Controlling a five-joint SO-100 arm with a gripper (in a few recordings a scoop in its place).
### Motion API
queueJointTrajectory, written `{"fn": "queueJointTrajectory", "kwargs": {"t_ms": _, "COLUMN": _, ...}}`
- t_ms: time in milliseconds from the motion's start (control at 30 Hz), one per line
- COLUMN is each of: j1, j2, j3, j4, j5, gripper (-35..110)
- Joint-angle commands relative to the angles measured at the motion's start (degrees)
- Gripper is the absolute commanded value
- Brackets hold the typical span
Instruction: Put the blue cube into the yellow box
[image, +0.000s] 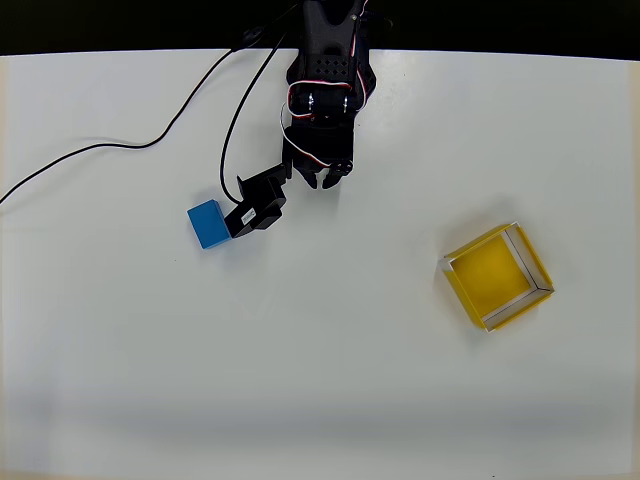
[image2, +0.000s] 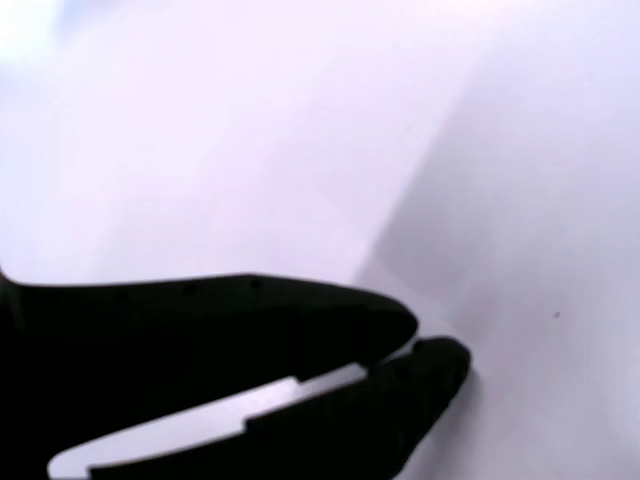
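The blue cube (image: 207, 223) lies on the white table, left of centre in the overhead view. A black boxy part of the arm (image: 258, 205) hangs above the table, beside the cube's right side only as seen from overhead. My gripper (image: 326, 180) points down at the table to the right of the cube and a little further back, well apart from it. In the wrist view my gripper (image2: 425, 345) has its two black fingertips (image2: 390, 315) meeting over bare table, shut with nothing between them. The yellow box (image: 530, 262), a shallow tray with pale rims, stands far to the right and holds nothing.
Black cables (image: 150, 140) run from the arm base (image: 325, 40) across the back left of the table (image: 320, 400). The table's back edge meets a dark strip along the top of the overhead view.
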Motion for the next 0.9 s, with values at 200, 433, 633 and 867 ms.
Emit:
{"fn": "queueJointTrajectory", "kwargs": {"t_ms": 200, "j1": -0.44, "j2": 1.58, "j3": 1.58, "j4": 0.88, "j5": 1.32, "gripper": 0}}
{"fn": "queueJointTrajectory", "kwargs": {"t_ms": 433, "j1": 2.55, "j2": 0.70, "j3": -1.49, "j4": -0.62, "j5": -6.77, "gripper": 3}}
{"fn": "queueJointTrajectory", "kwargs": {"t_ms": 633, "j1": 7.47, "j2": -11.16, "j3": -18.63, "j4": -4.83, "j5": -11.43, "gripper": 19}}
{"fn": "queueJointTrajectory", "kwargs": {"t_ms": 867, "j1": 18.19, "j2": -27.51, "j3": -38.23, "j4": -5.89, "j5": -17.40, "gripper": 37}}
